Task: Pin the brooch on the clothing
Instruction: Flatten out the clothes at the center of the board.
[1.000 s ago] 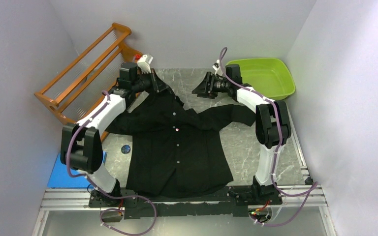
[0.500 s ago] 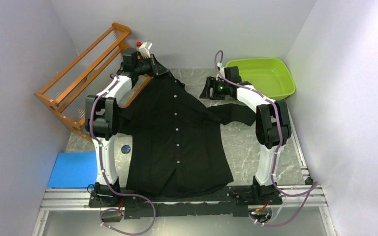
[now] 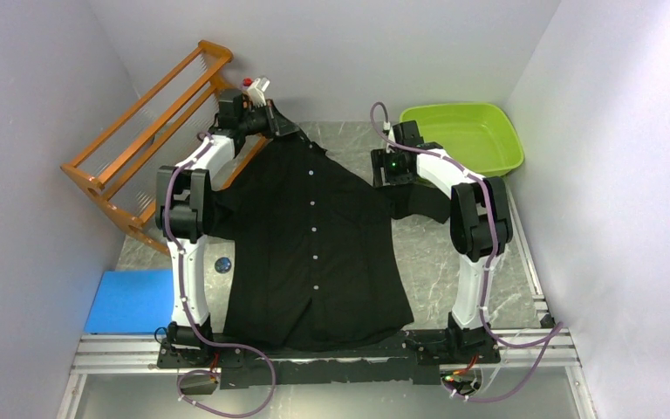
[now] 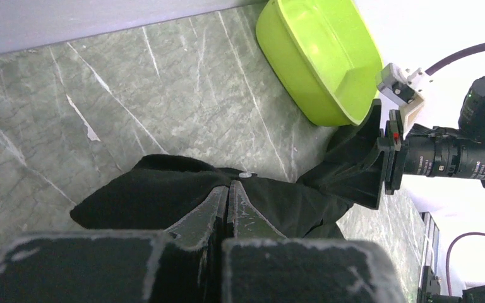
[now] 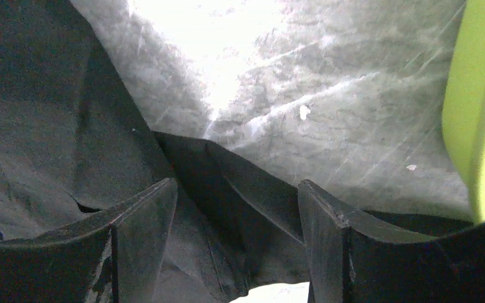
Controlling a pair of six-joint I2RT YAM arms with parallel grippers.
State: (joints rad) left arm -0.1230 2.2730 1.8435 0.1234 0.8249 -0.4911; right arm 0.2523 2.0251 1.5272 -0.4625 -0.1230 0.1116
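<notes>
Grey marbled table [image 3: 436,262] carries a black short-sleeved button-up shirt [image 3: 314,262], lying front up with its hem at the near edge and its collar far, and a small round dark object [image 3: 222,264] lies just beside its left side. Farther on, the right end effector [image 5: 237,189] hovers with its fingers apart over the shirt's sleeve. At the far side the left end effector [image 4: 227,188], fingers together, is clamped on the cloth near the collar, between an orange wooden rack [image 3: 214,57] and a lime-green plastic basin [image 3: 462,135].
</notes>
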